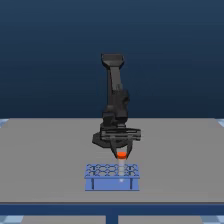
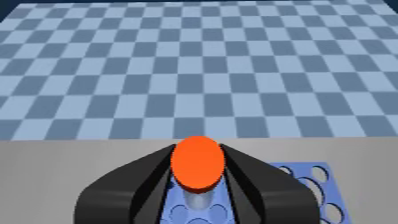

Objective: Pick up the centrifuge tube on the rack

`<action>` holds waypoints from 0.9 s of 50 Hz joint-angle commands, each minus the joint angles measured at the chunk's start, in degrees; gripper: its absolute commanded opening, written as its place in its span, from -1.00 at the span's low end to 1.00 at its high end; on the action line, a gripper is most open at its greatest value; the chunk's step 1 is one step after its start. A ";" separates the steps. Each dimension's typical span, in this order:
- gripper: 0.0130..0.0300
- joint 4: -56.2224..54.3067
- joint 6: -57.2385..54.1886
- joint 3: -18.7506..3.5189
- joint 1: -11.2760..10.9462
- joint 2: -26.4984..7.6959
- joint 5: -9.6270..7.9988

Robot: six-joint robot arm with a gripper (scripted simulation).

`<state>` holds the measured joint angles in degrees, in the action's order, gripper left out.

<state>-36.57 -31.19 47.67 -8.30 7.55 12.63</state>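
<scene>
Standing at the near edge of a flat grey table [image 1: 50, 150], the rack [image 1: 112, 177] is a small light-blue rectangular block with a top grid of round holes and thin dark upright legs. Its surface looks smooth and matte, without markings. Directly above it, toward its exterior-view right half, the centrifuge tube [image 1: 121, 156] hangs with its long axis upright: round orange-red cap on top, slim whitish translucent body pointing down at the grid. Whether its tip is inside a hole or just clear of it cannot be told in the exterior view. The gripper [image 1: 121, 151] is clamped on the tube just under the cap; in the wrist view its two glossy black fingers [image 2: 133, 182] press against both sides of the cap [image 2: 197, 162], with the pale tube body and blue holes showing below. The dark, angular arm [image 1: 115, 100] rises behind, bent forward over the rack. Beyond the table lies a blue-and-pale checkered floor [image 2: 195, 65], and the backdrop is plain deep blue.
</scene>
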 commanded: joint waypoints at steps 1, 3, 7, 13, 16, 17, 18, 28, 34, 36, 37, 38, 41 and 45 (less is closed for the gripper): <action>-1.00 -3.43 -4.09 -0.46 0.00 0.70 -1.40; -1.00 -5.11 -5.80 -0.65 0.00 1.01 -1.77; -1.00 -6.90 -7.62 -0.84 0.00 1.31 -2.14; -1.00 -12.95 -13.76 -1.44 0.00 2.18 -3.15; -1.00 -15.19 -16.03 -1.64 0.00 2.46 -3.45; -1.00 -15.19 -16.03 -1.64 0.00 2.46 -3.45; -1.00 -17.45 -18.32 -1.83 0.00 2.72 -3.73; -1.00 -26.52 -27.49 -2.53 0.00 3.60 -4.56; -1.00 -31.06 -32.07 -2.85 0.00 3.98 -4.85; -1.00 -33.33 -34.37 -3.00 0.00 4.16 -4.97; -1.00 -33.33 -34.37 -3.00 0.00 4.16 -4.97; -1.00 -35.60 -36.66 -3.15 0.00 4.33 -5.07; -1.00 -37.87 -38.95 -3.30 0.00 4.49 -5.16; -1.00 -40.15 -41.24 -3.45 0.00 4.65 -5.24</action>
<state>-74.48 -68.89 44.39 -8.30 12.05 7.68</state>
